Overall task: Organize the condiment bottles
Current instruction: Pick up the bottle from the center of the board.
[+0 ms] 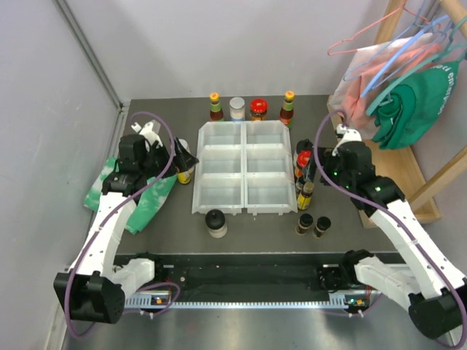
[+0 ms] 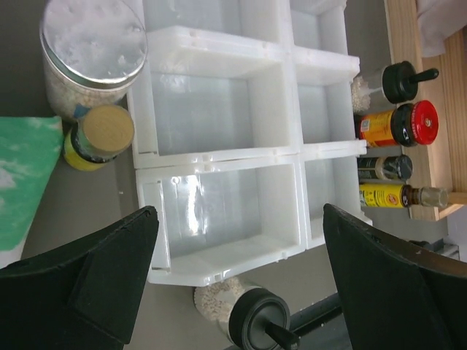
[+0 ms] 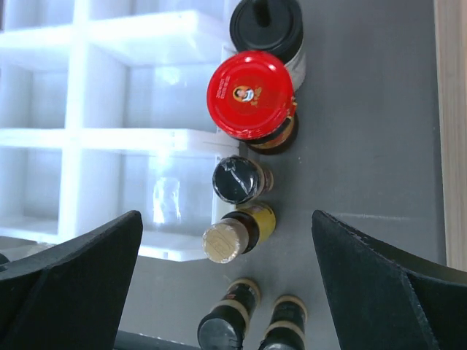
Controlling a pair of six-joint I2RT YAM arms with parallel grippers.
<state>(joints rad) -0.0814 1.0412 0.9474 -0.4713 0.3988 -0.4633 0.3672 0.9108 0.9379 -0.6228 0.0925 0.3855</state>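
The condiment bottles stand around a white compartmented tray (image 1: 244, 168). Two yellow-green-capped sauce bottles (image 1: 214, 106), a pale-lidded jar (image 1: 237, 109) and a red-lidded jar (image 1: 257, 109) line its far side. A black-capped grain jar (image 1: 215, 222) stands at its front, also seen in the left wrist view (image 2: 252, 321). My left gripper (image 1: 177, 154) is open and empty above the tray's left edge (image 2: 241, 292). My right gripper (image 1: 310, 166) is open and empty (image 3: 230, 284) over a row with a red-lidded jar (image 3: 250, 95) and a tan-capped bottle (image 3: 237, 237).
A big clear silver-lidded jar (image 2: 91, 55) and a tan-lidded yellow jar (image 2: 98, 138) stand left of the tray. Two tiny dark spice jars (image 1: 314, 224) stand front right. A green-white cloth (image 1: 139, 197) lies left. A wooden rack with hangers (image 1: 408, 80) stands at the right.
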